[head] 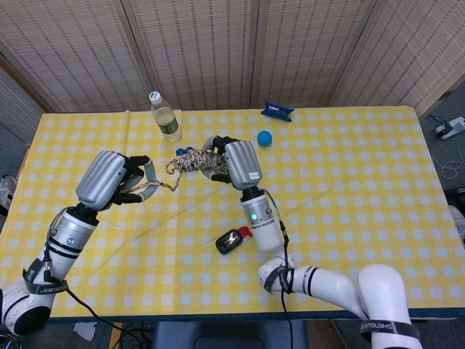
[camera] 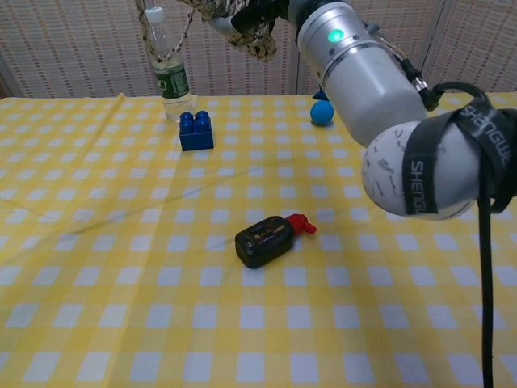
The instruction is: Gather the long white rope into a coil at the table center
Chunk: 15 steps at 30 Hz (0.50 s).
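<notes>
- The rope bundle hangs above the table, held in the right hand.
- A strand runs from it toward 9 o'clock into the left hand.
- The bottle stands at 11 o'clock from the bundle.
- The ball sits at 2 o'clock, the pouch behind it.
- The brick sits just before the bottle.
- The small black bottle lies toward 6 o'clock, beside the right forearm.

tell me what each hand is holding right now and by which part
Both hold the rope, lifted off the table. The right hand grips the bunched coil of it; the left hand holds the loose end in its fingers, with a short span between the hands.
</notes>
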Tool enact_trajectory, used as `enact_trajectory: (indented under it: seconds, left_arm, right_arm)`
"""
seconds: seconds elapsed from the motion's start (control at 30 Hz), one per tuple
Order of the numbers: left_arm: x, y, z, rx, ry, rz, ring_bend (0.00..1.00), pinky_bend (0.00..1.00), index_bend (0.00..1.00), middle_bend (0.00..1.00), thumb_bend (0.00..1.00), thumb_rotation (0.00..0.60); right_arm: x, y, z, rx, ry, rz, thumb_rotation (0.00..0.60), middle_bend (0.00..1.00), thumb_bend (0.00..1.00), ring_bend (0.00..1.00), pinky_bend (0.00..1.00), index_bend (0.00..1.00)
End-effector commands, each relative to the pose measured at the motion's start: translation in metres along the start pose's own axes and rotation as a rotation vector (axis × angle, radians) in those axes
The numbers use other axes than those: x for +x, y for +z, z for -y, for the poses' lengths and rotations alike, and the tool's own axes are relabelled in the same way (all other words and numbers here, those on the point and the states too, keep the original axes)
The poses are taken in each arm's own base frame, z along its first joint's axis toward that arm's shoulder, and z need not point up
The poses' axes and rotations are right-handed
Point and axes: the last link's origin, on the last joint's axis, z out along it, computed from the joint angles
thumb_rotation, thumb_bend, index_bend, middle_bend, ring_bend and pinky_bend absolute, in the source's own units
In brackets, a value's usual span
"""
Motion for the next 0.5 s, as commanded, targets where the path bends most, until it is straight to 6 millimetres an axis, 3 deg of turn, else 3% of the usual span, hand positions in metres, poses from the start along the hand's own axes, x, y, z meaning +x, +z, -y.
enact_trajectory:
  seconds: [0.03, 0.5]
  left_arm:
    - [-0.002, 0.009, -0.01, -0.024, -0.075, 0.027, 1.0, 1.0, 0.79, 1.0, 0.37, 0.6]
    - [-0.016, 0.045, -0.023, 0.015, -0.276, 0.123, 1.0, 1.0, 0.79, 1.0, 0.37, 0.6]
  right_arm:
    - [-0.006, 0.0, 0.0, 0.005, -0.015, 0.029, 0.6, 0.72, 0.43, 0.62, 0.62, 0.86]
    - [-0.033, -0.005, 0.01, 0.079, -0.008, 0.082, 0.6, 0.72, 0.4, 0.62, 0.62, 0.86]
